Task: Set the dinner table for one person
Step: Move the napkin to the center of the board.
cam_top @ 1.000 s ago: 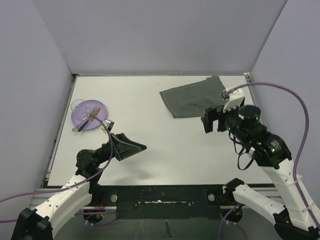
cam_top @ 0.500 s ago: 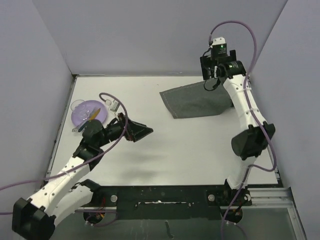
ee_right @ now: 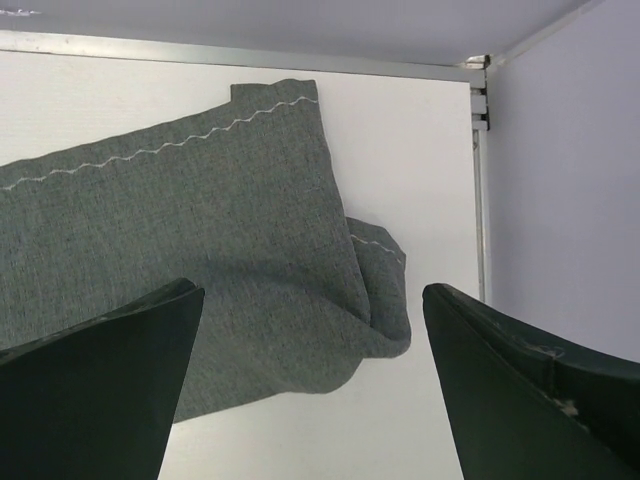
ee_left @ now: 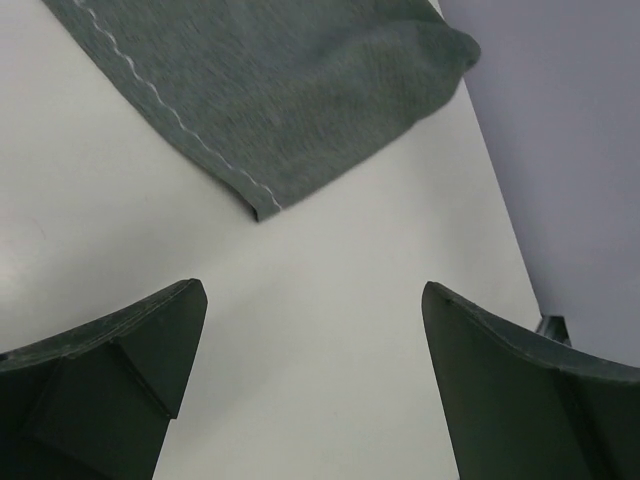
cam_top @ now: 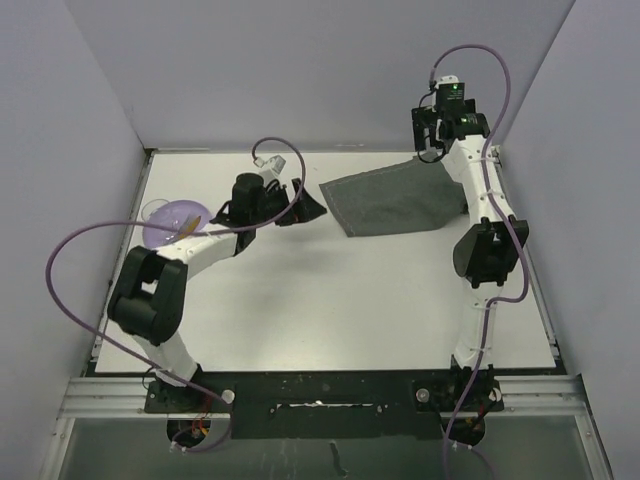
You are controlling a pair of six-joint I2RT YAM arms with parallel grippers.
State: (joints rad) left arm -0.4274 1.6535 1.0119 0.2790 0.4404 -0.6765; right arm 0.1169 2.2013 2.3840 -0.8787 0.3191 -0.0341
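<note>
- Top external view: the table (cam_top: 330, 300) is seen filling mid-frame. Its long axis is judged to run left to right, with the railed edge at the bottom.
- Little is judged done: the placemat (cam_top: 395, 205) is left skewed at upper right, one corner folded. The plate (cam_top: 160, 236) with cutlery (cam_top: 188, 226) is parked at upper left.
- The left gripper (ee_left: 310, 300) and right gripper (ee_right: 310, 295) are spread wide, with nothing gripped.

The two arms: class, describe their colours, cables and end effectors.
Both the left arm and right arm have white links, black joints and a looping purple cable. The left end effector and right end effector have dark, wedge-shaped fingers.
</note>
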